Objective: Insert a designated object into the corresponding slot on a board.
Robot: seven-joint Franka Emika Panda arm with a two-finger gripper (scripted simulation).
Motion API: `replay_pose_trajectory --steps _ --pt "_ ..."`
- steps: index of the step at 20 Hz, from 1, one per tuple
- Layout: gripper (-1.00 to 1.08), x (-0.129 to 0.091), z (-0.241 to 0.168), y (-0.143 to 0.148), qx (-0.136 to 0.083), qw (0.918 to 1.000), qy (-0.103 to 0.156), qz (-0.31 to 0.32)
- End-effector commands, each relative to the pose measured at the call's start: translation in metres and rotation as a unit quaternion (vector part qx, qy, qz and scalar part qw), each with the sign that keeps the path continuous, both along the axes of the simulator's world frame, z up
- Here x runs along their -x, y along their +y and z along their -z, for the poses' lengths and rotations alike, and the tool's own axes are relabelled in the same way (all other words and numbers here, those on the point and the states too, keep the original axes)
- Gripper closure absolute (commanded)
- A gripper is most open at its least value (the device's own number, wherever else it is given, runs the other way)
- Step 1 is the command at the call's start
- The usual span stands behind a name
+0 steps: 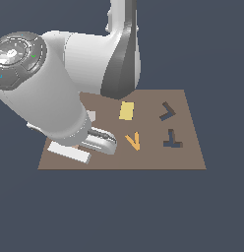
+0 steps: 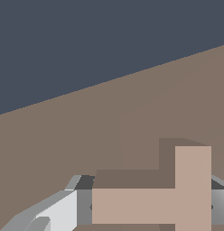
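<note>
1. We see a brown board (image 1: 193, 152) on a dark blue-grey ground.
2. On it lie a yellow rectangle (image 1: 126, 110), an orange V-shaped piece (image 1: 133, 141), a V-shaped cut-out (image 1: 167, 111) and the T-shaped slot (image 1: 172, 139).
3. The arm hides the board's left part in the exterior view.
4. Our gripper (image 2: 150, 207) has its fingers (image 2: 59, 212) closed against the tan T-shaped piece (image 2: 177, 198), just above the board.

White arm low over the exterior view's left, pincer (image 2: 150, 208) fingers either side of a piece.

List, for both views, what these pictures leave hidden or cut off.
- Exterior view: the arm hides the pincer and the tan T-piece.
- Wrist view: the picture's edge cuts off the tan T-piece and the pincer.
- Wrist view: the T-shaped slot lies outside it.
</note>
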State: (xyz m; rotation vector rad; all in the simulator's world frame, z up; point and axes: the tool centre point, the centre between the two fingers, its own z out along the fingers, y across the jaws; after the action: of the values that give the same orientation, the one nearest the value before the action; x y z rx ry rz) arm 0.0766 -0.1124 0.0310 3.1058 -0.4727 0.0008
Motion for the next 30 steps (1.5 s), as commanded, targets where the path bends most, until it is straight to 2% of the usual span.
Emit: replay_pose_trajectory --steps 1,5,8,11,14,18,22,26,30 --pt "1.08 -0.006 -0.001 0.006 0.000 0.9997 0.000 -0.023" --pt "1.08 -0.018 -0.001 0.018 0.000 0.9973 0.000 -0.074" --pt "1.08 -0.028 -0.002 0.032 0.000 0.9925 0.000 -0.122" --pt "1.08 -0.039 -0.003 0.048 0.000 0.9839 0.000 -0.179" --pt "1.08 -0.047 -0.003 0.067 0.000 0.9715 0.000 -0.237" --pt "1.08 -0.055 -0.004 0.092 0.000 0.9508 0.000 -0.310" --pt "1.08 -0.059 -0.005 0.118 0.000 0.9258 0.000 -0.378" --pt "1.08 -0.059 -0.006 0.143 0.000 0.8967 0.000 -0.443" --pt "1.08 -0.055 -0.006 0.168 0.000 0.8630 0.000 -0.505"
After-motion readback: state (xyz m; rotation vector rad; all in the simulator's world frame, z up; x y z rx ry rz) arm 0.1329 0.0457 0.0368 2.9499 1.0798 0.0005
